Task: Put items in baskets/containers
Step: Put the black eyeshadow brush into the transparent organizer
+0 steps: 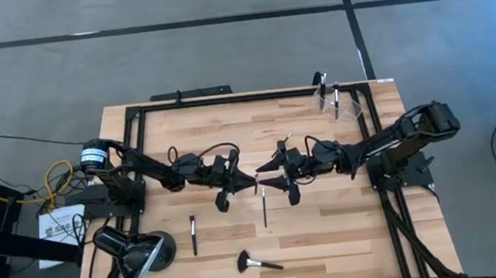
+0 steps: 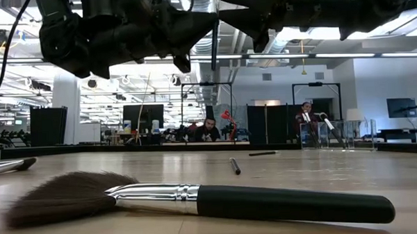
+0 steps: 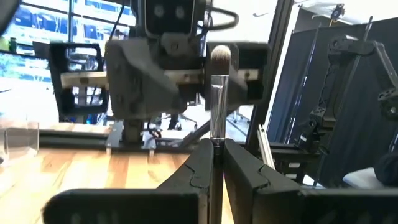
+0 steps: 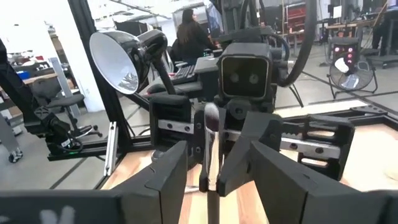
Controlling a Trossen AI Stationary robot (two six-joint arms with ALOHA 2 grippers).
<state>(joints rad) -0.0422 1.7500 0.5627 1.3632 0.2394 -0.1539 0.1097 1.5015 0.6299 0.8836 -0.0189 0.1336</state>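
- The clear holder (image 1: 337,105) stands at the far right corner of the table (image 1: 331,240), and a few thin brushes already lean inside it; their exact number cannot be made out.
- Four brushes lie loose on the table: a slim brush (image 1: 193,235) toward the near left, a second slim brush (image 1: 265,208) near the middle, a third slim one farther back, and the large fluffy brush (image 1: 258,263) by the near edge.
- One more, the held brush (image 3: 219,93), is up in the air over the table's middle, pinched upright between the closed fingers of the left gripper (image 3: 217,163), bristles pointing up.
- The right gripper (image 4: 211,168) faces the left one across the middle of the table, its fingers spread wide on either side of that brush and not touching it, as far as the right wrist view shows.
- By my reading, this is a hand-over partway through: the right arm sits nearer the holder and would carry the brush there.
- So the job looks less than finished: some brushes stowed, one in the air, four on the wood.
- In the high view the held brush is nearly lost between the two dark grippers.
- The low view cuts both grippers off at its top edge.
- The black lamp (image 1: 136,250) at the near left corner hides a bit of table, so I cannot rule out another brush there.
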